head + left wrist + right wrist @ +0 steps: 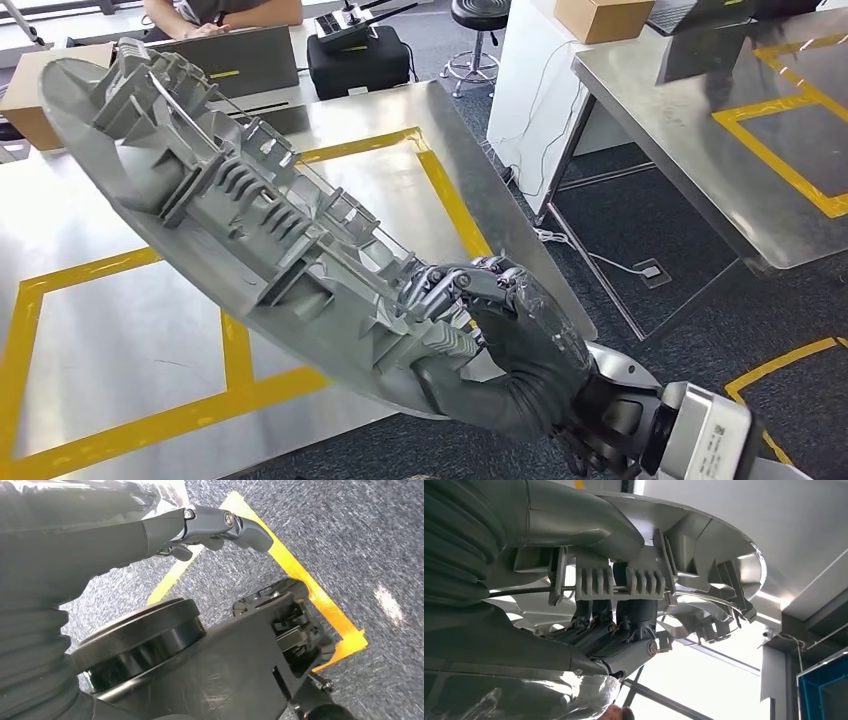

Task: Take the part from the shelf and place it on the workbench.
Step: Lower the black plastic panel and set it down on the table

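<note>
Now right hand [500, 345] grips long grey part [230, 205] by one end, fingers [624, 625] hooked on ribs. Part hangs tilted over workbench [100, 330], above yellow tape. Looks hard, stiff, likely light; far end may swing. Left hand [220, 525] holds nothing, fingers open.

Grey ribbed part [240, 215] held up over the workbench [110, 330]

The part is a long, curved grey plastic piece, smooth on its outer shell and crowded with ribs, clips and a thin metal rod on the inner face, which is turned up. It slants from the upper left down to the right hand [490, 335], which grips its lower end, above the steel workbench marked with yellow tape, not resting on it.
</note>
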You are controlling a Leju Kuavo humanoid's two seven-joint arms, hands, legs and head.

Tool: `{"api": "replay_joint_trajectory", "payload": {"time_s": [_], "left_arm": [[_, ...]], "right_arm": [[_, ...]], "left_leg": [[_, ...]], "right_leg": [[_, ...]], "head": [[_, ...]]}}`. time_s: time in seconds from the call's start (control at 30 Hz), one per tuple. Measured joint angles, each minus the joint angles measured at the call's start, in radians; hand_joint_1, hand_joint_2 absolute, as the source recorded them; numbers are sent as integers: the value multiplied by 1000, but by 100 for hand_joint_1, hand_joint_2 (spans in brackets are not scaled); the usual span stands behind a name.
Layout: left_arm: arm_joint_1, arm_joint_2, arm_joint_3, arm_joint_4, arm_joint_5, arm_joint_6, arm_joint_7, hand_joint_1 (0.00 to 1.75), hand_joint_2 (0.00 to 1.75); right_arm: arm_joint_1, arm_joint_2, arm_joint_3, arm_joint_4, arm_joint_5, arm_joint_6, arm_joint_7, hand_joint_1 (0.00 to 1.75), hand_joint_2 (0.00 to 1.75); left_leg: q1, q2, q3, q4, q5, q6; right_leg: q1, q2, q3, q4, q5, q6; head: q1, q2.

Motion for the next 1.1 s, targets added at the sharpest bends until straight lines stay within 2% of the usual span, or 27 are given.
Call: {"api": "replay_joint_trajectory", "payload": {"time_s": [0.13, 0.33, 0.73, 1.1], "left_arm": [[-7, -2, 0, -1, -10, 2, 6, 0, 175], [-16, -2, 0, -2, -25, 16, 22, 0, 175], [-28, -6, 0, -6, -60, 18, 44, 0, 175], [-35, -12, 0, -9, -122, 12, 81, 0, 175]], "right_arm": [[-15, 6, 2, 26, -27, 2, 17, 175, 175], [-63, 29, 16, 99, -58, 11, 47, 175, 175], [-200, 95, 70, 340, -39, -3, 164, 175, 175], [-286, 198, 182, 706, -22, 89, 236, 175, 175]], "left_leg": [[-1, 0, 0, 0, -1, 8], [-2, 0, 0, 0, 0, 11], [-1, 0, 2, -3, 3, 10], [-1, 0, 2, -4, 3, 10]], "right_leg": [[-1, 0, 4, -9, 4, 7], [-2, 0, 5, -13, 7, 18], [-1, 0, 5, -12, 8, 18], [0, -1, 4, -11, 7, 17]], "head": [[1, 0], [1, 0], [1, 0], [1, 0]]}}
